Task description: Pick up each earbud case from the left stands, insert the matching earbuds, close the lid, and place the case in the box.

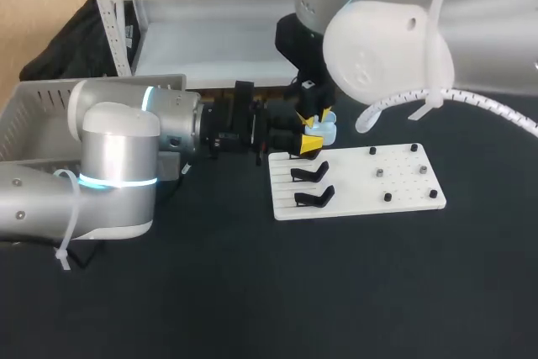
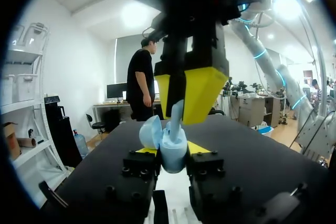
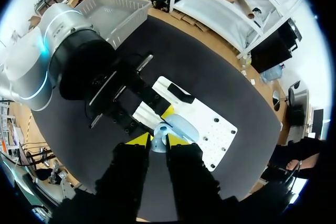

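- The table (image 1: 353,292) is a dark matte surface that fills the lower part of the head view.
- The right arm (image 1: 437,31), silver-white with a glowing blue ring, comes in from the upper right corner and bends down toward the middle of the frame.
- The left arm (image 1: 113,166), in the same finish, enters from the left edge and lies roughly level, pointing right toward the centre.
- The box (image 1: 38,115), a pale perforated bin, sits at the upper left of the frame behind the left arm.
- A white board (image 1: 403,191) lies right of centre, with its long side running left to right.
- The left gripper (image 2: 172,156) is at the board's upper left corner. Its yellow-tipped fingers are closed on the earbud case (image 2: 174,145), one pressing each side.
- The right gripper (image 3: 158,142) hangs directly above the left gripper. Its fingers point down and are drawn close together, pinching an earbud (image 2: 177,113).
- Three black stands (image 1: 309,174) sit on the board's left half, one below the other in the frame.
- The earbud case is light blue and sits upright between the left gripper's fingers, with its lid open and tipped to one side.
- The earbud is also light blue. Its stem shows beneath the right gripper's yellow tips, and its lower end meets the open top of the case.
- Small dark pegs (image 1: 387,197) dot the board's right half, well apart from one another.
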`<action>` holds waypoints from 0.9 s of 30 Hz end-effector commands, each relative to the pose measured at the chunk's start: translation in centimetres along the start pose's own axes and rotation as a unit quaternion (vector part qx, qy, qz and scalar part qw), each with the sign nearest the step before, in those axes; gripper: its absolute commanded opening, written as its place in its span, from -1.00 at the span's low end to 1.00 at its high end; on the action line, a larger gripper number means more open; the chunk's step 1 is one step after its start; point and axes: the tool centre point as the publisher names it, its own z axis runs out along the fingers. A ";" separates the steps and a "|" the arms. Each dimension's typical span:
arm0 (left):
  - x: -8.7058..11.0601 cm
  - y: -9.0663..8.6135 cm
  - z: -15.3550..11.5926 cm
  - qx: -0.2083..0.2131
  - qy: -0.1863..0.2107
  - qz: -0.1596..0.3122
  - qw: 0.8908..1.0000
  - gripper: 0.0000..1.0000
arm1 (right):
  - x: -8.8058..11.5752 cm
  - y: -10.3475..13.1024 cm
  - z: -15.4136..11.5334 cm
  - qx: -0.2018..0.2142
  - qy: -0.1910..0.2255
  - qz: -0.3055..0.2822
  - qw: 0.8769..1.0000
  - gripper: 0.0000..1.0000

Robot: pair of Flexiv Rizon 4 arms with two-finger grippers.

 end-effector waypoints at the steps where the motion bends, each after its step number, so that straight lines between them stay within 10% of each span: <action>1: 0.0 -0.1 0.0 -0.002 0.001 0.000 1.000 -1.00 | 0.1 0.0 0.2 0.001 -0.003 0.002 1.000 -1.00; 27: 0.0 -0.1 0.0 -0.002 0.001 0.000 1.000 -1.00 | -0.2 -0.2 0.7 -0.004 -0.002 0.003 1.000 -1.00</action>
